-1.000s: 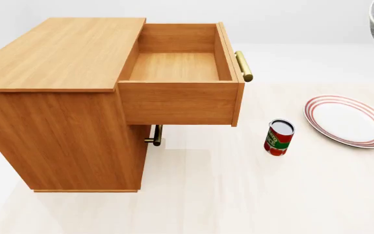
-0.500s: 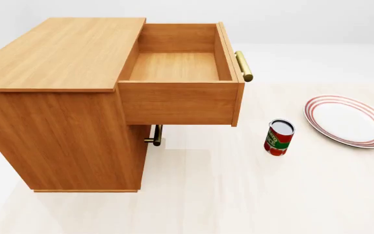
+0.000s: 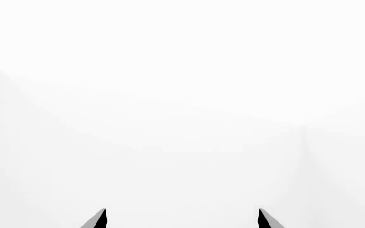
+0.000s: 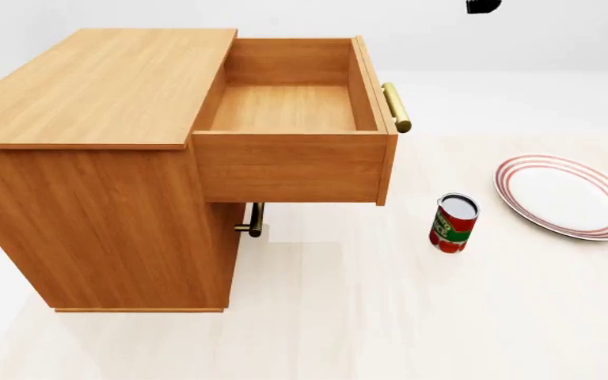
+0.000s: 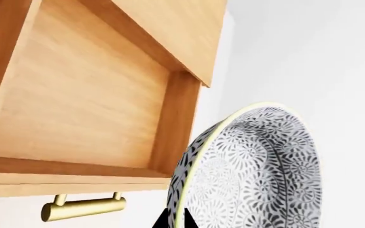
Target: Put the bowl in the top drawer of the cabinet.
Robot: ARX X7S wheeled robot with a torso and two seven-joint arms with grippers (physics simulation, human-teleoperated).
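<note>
The bowl (image 5: 258,171), white with a dense blue-grey pattern, shows only in the right wrist view. It stands on edge, its rim pinched between the fingertips of my right gripper (image 5: 175,221). Beyond it lies the top drawer (image 5: 87,95), pulled out and empty, with its brass handle (image 5: 84,207). In the head view the cabinet (image 4: 93,198) stands at the left with the top drawer (image 4: 288,107) open toward the right. The bowl is out of the head view. My left gripper (image 3: 182,218) is open against plain white, with nothing between its fingertips.
A red can (image 4: 453,223) stands on the pale floor to the right of the drawer front. A flat white plate with red rings (image 4: 566,195) lies farther right. The lower drawer's small brass handle (image 4: 253,220) juts out under the open drawer. A small black shape (image 4: 484,5) sits at the head view's top edge.
The bowl, at the head view's top right edge one second ago, has left that view. A black shape has come in at the top edge, farther left, toward the drawer.
</note>
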